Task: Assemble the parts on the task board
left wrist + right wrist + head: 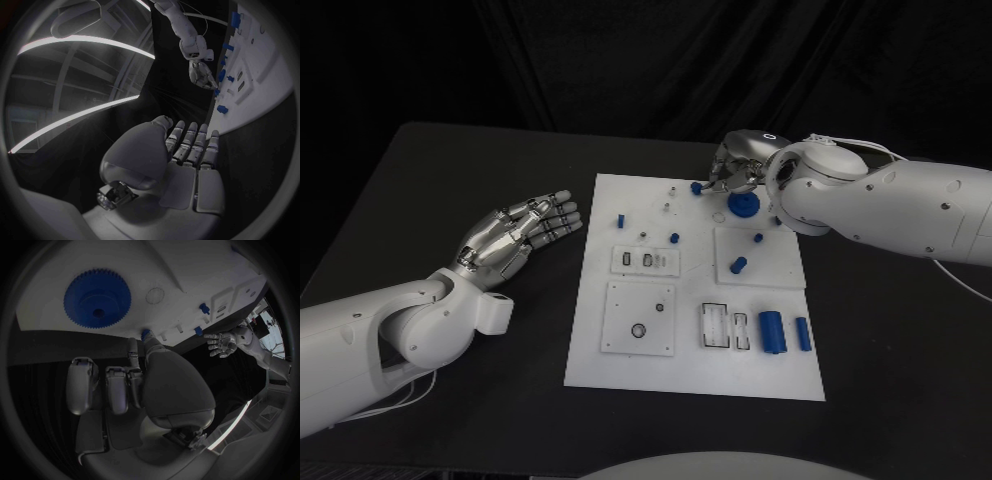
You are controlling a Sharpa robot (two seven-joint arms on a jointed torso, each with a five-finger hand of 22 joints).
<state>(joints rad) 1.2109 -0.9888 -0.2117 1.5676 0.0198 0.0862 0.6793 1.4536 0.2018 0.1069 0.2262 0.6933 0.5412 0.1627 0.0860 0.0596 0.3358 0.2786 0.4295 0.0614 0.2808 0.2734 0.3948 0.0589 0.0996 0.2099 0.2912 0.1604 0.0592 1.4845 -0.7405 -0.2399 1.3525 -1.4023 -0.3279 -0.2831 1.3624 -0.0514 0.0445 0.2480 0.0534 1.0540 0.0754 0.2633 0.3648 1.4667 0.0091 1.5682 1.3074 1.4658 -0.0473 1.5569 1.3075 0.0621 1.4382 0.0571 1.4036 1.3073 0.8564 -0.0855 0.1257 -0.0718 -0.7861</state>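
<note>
On the black table (459,170) lies the flat white rectangular task board (697,375), its long side running away from the robot. On the board's nearest stretch, a raised white square plate with a small dark ring (640,331) sits toward the left. Just to its right is a slotted white holder (724,326). Beside that lie a thick blue cylinder (772,331) and a slimmer blue cylinder (803,333), on their sides and close together but apart.

The left hand (516,236) hovers over the table to the left of the board, level with its middle. Its silver fingers are stretched out flat and slightly spread, and it holds nothing. The left wrist view shows the same hand (181,155), palm bare, fingers pointing toward the board's edge.

Farther along are a small white plate with two slots (648,260) and a raised white square (754,250) carrying a short blue peg (738,265). Small blue pins stand nearby, one near the left edge (620,221) and one more central (675,238).

At the far end lies a flat blue toothed gear with a centre hole (97,292). The right hand (733,172) is at the board's far edge just beside it. In the right wrist view, a fingertip touches a small blue part (145,333) at that edge while the other fingers (83,385) curl in; I cannot tell whether the part is pinched.
</note>
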